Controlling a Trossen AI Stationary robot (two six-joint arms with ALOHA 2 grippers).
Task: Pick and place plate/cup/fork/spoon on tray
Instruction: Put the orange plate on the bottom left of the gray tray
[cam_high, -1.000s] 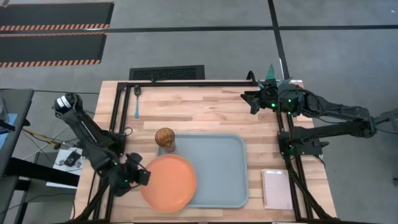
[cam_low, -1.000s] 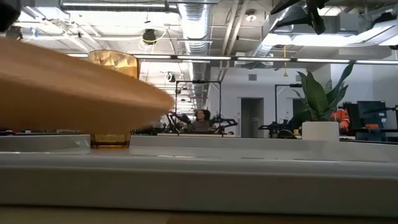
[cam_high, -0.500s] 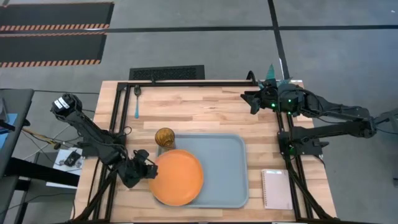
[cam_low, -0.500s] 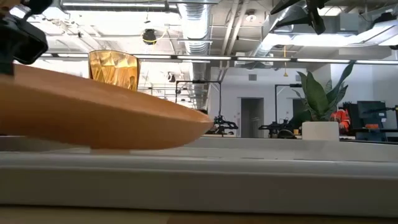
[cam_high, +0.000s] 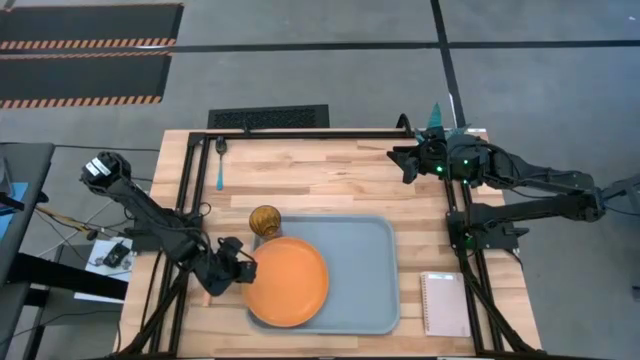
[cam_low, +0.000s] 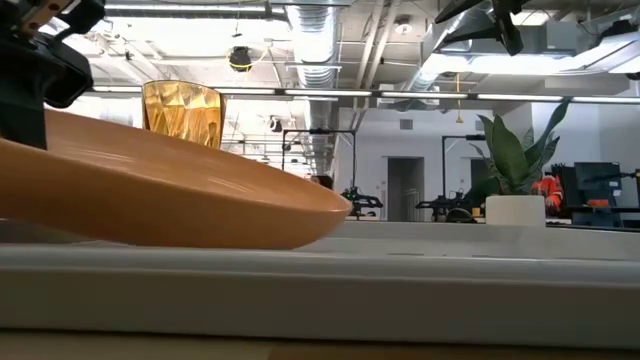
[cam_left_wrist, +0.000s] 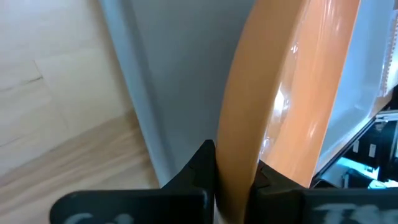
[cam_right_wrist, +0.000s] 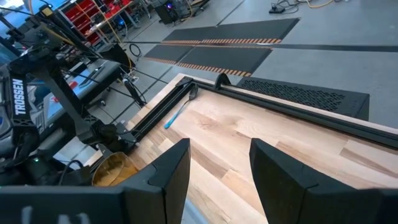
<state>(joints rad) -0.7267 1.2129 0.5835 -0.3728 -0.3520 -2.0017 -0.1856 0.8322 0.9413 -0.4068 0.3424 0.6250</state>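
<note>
The orange plate (cam_high: 290, 282) is over the left part of the grey-blue tray (cam_high: 360, 260). It is tilted, with its left rim raised, as the low view (cam_low: 170, 190) shows. My left gripper (cam_high: 240, 268) is shut on the plate's left rim. The amber cup (cam_high: 265, 221) stands by the tray's far left corner. The blue-handled spoon (cam_high: 219, 165) lies at the table's far left. My right gripper (cam_high: 403, 160) is open and empty, raised at the far right. The fork is out of view. My left gripper pinches the plate's left rim (cam_left_wrist: 235, 163) between its two fingers (cam_left_wrist: 200, 167), one above the rim and one below. The fingers come from the table's left, slanting down. The plate tilts, its held rim up and its right edge (cam_low: 330, 212) low over the tray. Whether that edge touches the tray, I cannot tell.
A pink notebook (cam_high: 444, 303) lies at the near right, beside the tray. A white pot with a green plant (cam_low: 515, 205) stands at the far right. Black frame rails (cam_high: 300, 134) run along the table's far edge and sides. The tray's right half is bare.
My left gripper has gone toward the table's right edge, still shut on the plate's rim. The plate has moved with it from overhanging the tray's left rim to lying over the tray. Its right edge has sunk lower.
</note>
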